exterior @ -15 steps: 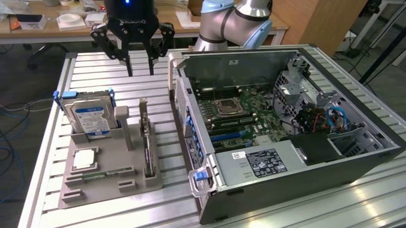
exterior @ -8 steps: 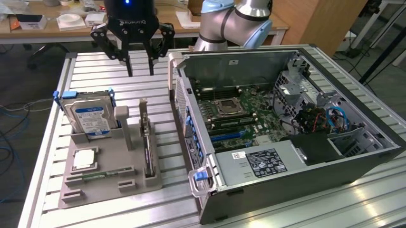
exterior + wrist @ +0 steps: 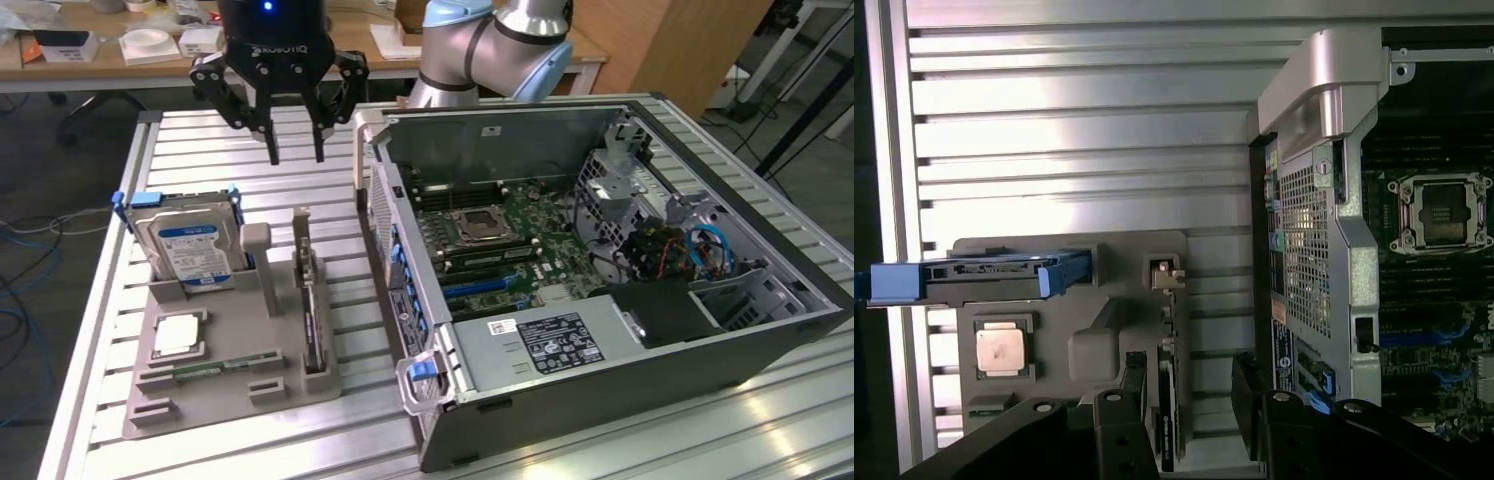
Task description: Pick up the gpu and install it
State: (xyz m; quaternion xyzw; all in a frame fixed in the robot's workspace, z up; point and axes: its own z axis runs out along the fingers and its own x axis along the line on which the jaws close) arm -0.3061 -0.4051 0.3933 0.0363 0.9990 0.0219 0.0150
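My claw hangs released, jaws apart, above the slatted table. The gpu stands on edge in the grey holder, below the claw and nearer the camera. Its long axis runs alongside the open computer case on the exterior view's right. A hard drive stands upright to its left. Nothing, I judge, blocks the way down.

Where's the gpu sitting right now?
In the exterior view the gpu stands on edge in the grey holder, between the hard drive on that view's left and the open computer case on its right.
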